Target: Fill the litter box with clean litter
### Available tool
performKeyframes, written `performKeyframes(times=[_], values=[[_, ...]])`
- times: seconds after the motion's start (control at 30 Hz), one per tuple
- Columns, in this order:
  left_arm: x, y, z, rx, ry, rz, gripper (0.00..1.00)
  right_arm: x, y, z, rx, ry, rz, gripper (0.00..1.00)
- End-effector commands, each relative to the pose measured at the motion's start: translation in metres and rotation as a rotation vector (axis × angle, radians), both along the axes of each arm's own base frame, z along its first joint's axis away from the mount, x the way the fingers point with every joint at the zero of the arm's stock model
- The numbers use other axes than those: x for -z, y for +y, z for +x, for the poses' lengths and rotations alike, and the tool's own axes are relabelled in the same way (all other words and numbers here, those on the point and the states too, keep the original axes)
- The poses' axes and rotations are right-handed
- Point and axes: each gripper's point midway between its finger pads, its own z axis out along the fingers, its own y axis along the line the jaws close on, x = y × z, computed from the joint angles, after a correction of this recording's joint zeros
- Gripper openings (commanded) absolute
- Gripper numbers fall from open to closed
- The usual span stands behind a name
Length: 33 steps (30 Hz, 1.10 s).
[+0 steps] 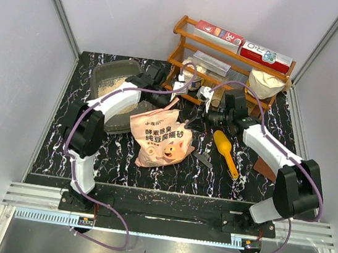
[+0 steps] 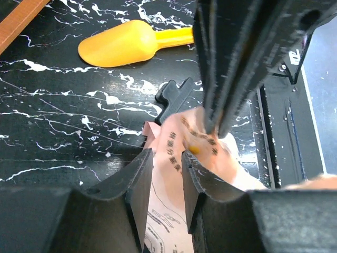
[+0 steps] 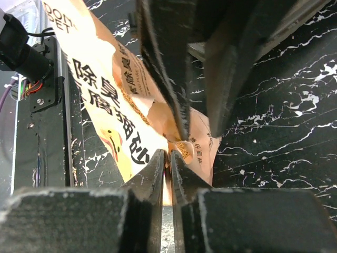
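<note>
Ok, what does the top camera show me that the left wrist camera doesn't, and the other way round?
Only the top camera: the litter box at the far left with pale litter in it, and the wooden rack at the back. Only the left wrist: the top of the pink bag lies between the fingers of the left gripper, clamped or not is unclear, while the right gripper pinches the same edge. Both: the pink bag and the yellow scoop on the black marbled table.
</note>
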Motion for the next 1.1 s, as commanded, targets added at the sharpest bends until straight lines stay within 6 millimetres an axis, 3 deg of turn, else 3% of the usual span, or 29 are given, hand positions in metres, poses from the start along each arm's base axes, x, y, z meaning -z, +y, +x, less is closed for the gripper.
performKeyframes(times=[0.0, 0.47, 0.87, 1.07], values=[[-0.047, 0.003, -0.021, 0.057, -0.064, -0.112, 0.33, -0.012, 0.000, 0.016, 0.051, -0.061, -0.017, 0.13], [-0.046, -0.002, -0.015, 0.029, -0.024, -0.119, 0.30, -0.015, -0.014, 0.024, 0.160, -0.103, -0.071, 0.29], [-0.041, 0.000, -0.014, 0.009, 0.021, -0.110, 0.29, -0.009, 0.000, 0.032, 0.082, -0.110, -0.031, 0.55], [-0.039, 0.003, -0.009, -0.009, 0.043, -0.106, 0.28, -0.007, 0.015, 0.022, -0.048, -0.083, 0.053, 0.57]])
